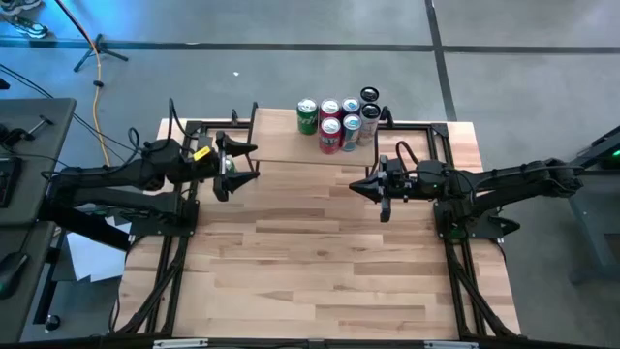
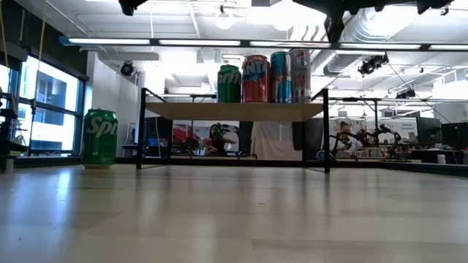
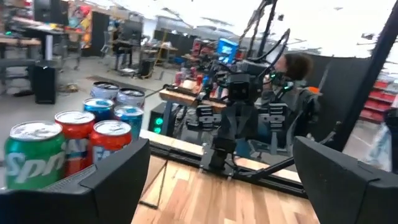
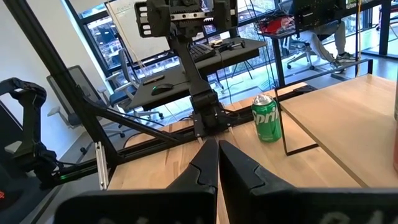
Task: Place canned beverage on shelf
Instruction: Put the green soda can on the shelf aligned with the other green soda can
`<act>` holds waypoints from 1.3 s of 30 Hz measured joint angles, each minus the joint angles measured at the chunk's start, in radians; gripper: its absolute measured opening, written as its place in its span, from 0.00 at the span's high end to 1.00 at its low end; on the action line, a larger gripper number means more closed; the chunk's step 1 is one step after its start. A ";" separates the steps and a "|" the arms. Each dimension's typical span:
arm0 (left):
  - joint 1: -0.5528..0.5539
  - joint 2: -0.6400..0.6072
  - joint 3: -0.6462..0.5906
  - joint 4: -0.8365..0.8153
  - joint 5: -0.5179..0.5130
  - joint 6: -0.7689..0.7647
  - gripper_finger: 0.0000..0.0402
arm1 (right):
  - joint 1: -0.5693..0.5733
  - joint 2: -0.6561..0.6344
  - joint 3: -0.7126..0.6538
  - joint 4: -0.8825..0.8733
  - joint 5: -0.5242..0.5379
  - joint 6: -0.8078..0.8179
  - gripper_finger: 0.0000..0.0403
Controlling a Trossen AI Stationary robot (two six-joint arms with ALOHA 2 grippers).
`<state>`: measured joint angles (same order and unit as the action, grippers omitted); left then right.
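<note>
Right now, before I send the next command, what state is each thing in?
Sprite can: upright on the tabletop, left of the shelf, not held.
Shelf: standing, loaded with cans.
Cans on the shelf: upright, clustered together.
Left gripper: open, empty, raised above the Sprite can.
Right gripper: shut, empty, hovering over the table.

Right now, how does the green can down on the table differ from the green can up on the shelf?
The green can on the table stands on the tabletop, off to one side of the shelf; the green can on the shelf sits up on the raised board. The green can on the table stands alone; the green can on the shelf is beside other cans. Both are green and upright.
</note>
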<state>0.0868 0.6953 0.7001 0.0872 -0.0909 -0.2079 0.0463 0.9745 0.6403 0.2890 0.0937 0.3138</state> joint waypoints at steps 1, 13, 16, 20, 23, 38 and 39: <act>0.000 0.000 0.009 -0.017 -0.014 -0.001 0.12 | 0.000 0.000 0.000 -0.002 0.000 0.000 1.00; 0.058 0.065 0.387 -0.665 -0.292 -0.125 0.12 | 0.000 0.000 0.000 -0.022 0.000 0.000 1.00; 0.105 0.106 0.476 -0.917 -0.375 -0.191 0.12 | 0.000 0.000 0.000 -0.035 0.000 0.000 1.00; 0.163 0.133 0.499 -1.193 -0.379 -0.294 0.12 | 0.000 0.000 0.000 -0.061 0.000 0.000 1.00; 0.197 0.153 0.473 -1.360 -0.345 -0.394 0.12 | 0.000 0.000 0.000 -0.075 0.000 0.000 1.00; 0.416 0.385 0.361 -1.404 -0.145 -0.228 0.12 | -0.001 0.000 0.000 -0.079 0.000 0.000 1.00; 0.433 0.405 0.361 -1.392 -0.131 -0.200 0.12 | -0.001 0.000 0.000 -0.079 0.001 0.000 1.00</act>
<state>0.5198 1.1005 1.0607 -1.3045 -0.2219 -0.4078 0.0456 0.9749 0.6401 0.2100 0.0942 0.3134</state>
